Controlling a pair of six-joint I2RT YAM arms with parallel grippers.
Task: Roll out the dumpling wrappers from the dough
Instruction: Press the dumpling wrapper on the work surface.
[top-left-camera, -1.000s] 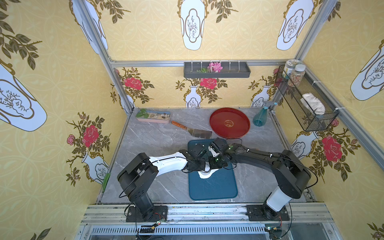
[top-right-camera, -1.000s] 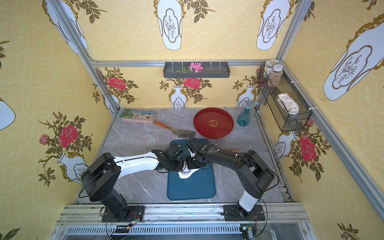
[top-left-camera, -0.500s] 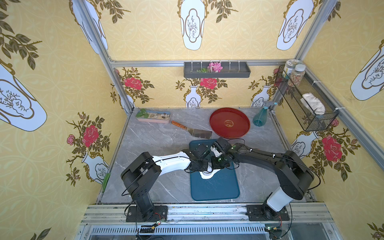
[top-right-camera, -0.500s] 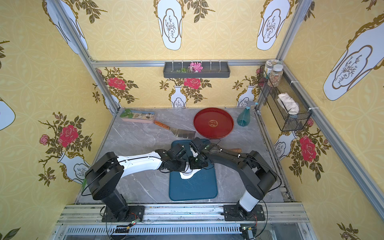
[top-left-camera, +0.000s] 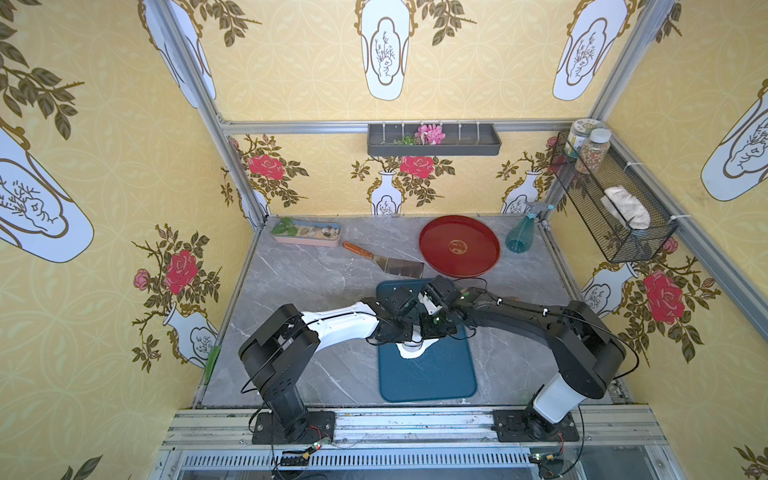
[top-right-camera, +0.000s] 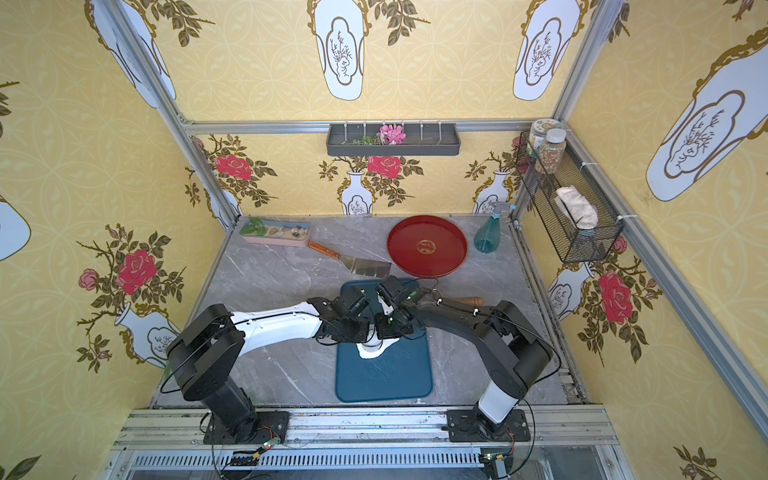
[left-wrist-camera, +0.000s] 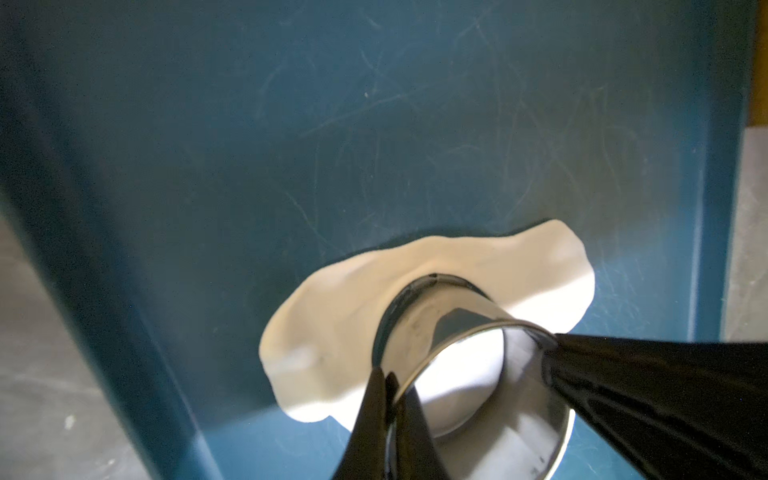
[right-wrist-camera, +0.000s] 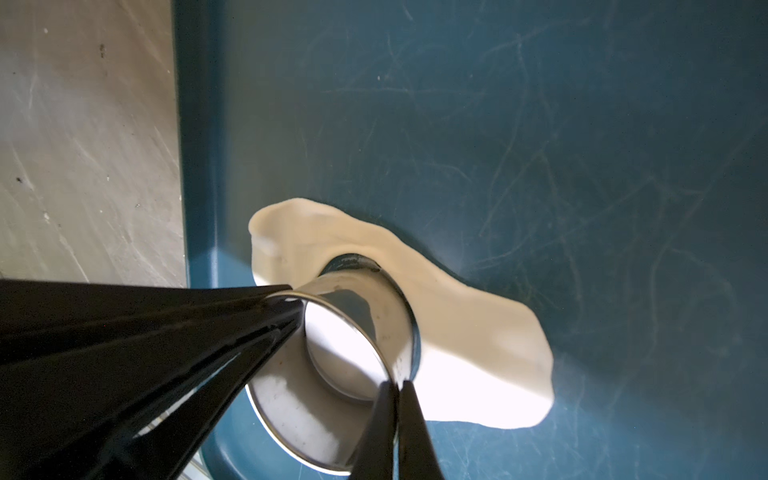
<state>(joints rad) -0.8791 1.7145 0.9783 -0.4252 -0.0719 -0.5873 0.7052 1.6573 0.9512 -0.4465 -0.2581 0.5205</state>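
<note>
A flattened, ragged-edged white dough sheet lies on the teal board. A small steel ring cup stands pressed into the dough. My left gripper is shut on the cup's rim. My right gripper is shut on the opposite side of the rim. White dough shows inside the cup. I cannot tell whether that round is cut free. A dumpling wrapper lying loose is out of view. In both top views the wrists hide part of the cup.
A red round tray, a metal scraper, a teal spray bottle and a pink planter dish stand at the back. A wooden rolling pin's end shows behind the right arm. A wire basket hangs on the right wall.
Both arms have shifted slightly over the board while keeping their hold on the cup's rim. The dough and the board have slid slightly along with the cup.
</note>
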